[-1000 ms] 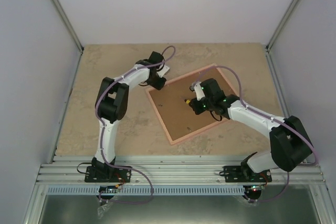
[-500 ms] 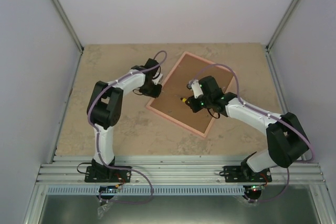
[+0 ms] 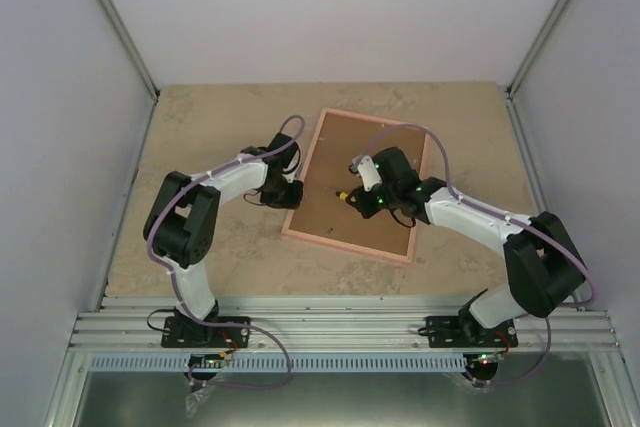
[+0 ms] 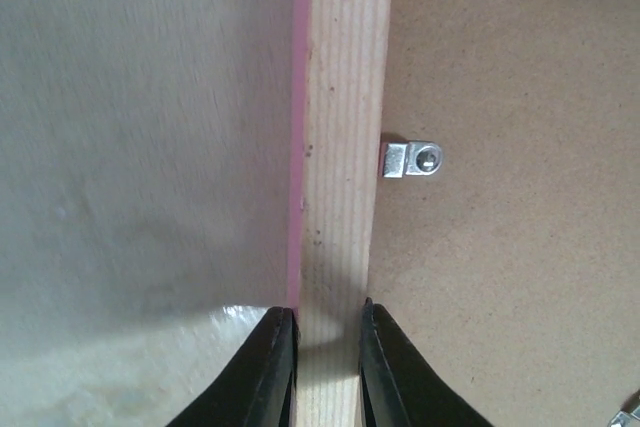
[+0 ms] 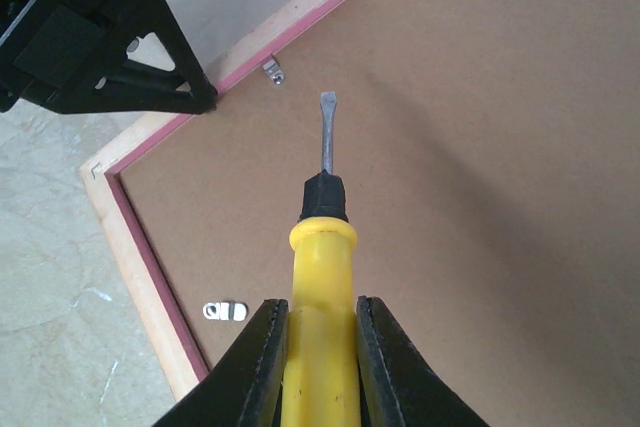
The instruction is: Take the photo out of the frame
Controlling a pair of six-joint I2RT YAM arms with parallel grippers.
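Observation:
The frame (image 3: 340, 245) lies face down on the table, tan wood rails with a pink outer edge around a brown backing board (image 3: 385, 162). The photo is hidden under that board. My left gripper (image 3: 290, 194) is shut on the frame's left rail (image 4: 340, 97), one finger on each side of the wood. Over the board, my right gripper (image 3: 364, 197) is shut on a yellow-handled screwdriver (image 5: 322, 247), its flat blade pointing toward a metal clip (image 5: 272, 71) at the rail. The left gripper's black fingertips (image 5: 200, 97) also show in the right wrist view.
A second metal clip (image 5: 224, 311) sits on the board near the frame's corner. The first clip (image 4: 412, 159) shows just beyond my left fingers. Beige stone-look tabletop (image 3: 200, 137) surrounds the frame, with white walls on three sides.
The frame has swung counterclockwise, from a diamond to nearly square with the table. My left gripper has moved nearer along its left side and closed on the rail. The right gripper shifted slightly left.

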